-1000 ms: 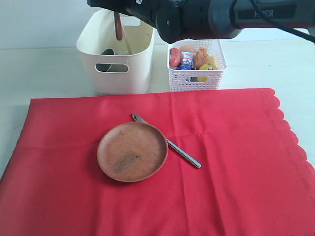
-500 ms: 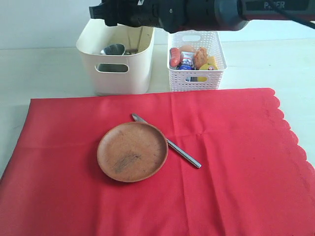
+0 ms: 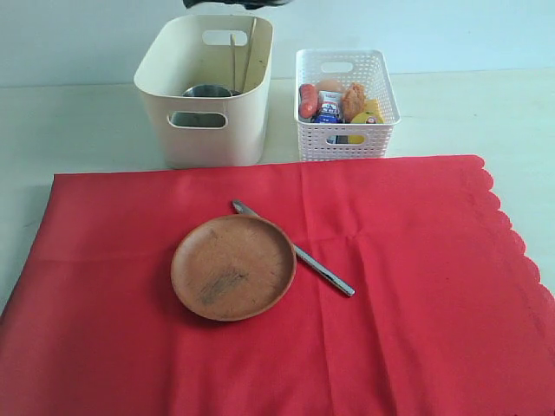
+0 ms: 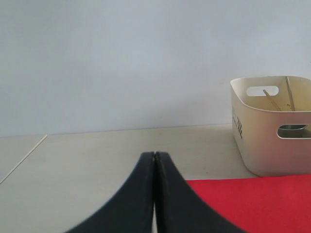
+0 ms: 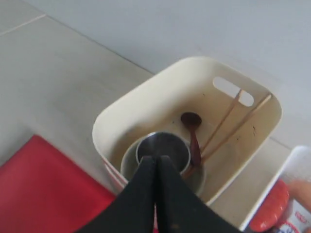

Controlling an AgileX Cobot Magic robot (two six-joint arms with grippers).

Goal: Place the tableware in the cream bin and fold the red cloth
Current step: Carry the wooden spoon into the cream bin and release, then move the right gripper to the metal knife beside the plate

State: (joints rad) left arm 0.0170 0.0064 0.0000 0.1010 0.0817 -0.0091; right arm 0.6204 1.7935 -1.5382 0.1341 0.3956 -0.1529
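The red cloth (image 3: 408,286) lies flat and spread over the table. On it rest the round brown wooden plate (image 3: 232,267) and the metal knife (image 3: 305,257), whose middle is tucked under the plate's edge. The cream bin (image 3: 199,130) stands behind the cloth. Inside it are the steel cup (image 5: 163,148) nested in the white bowl (image 5: 127,164), the dark wooden spoon (image 5: 194,136) and the chopsticks (image 5: 232,127). My right gripper (image 5: 155,158) hovers above the bin, shut and empty. My left gripper (image 4: 154,154) is shut and empty, held high above the table top.
A white lattice basket (image 3: 345,130) with sausage, milk carton and other food stands right of the bin. Only a dark sliver of the right arm (image 3: 234,3) shows at the top of the exterior view. Bare pale table surrounds the cloth.
The right arm has risen from over the bin almost out of the exterior view. The spoon it held a second ago now lies in the bin, and its jaws have closed again.
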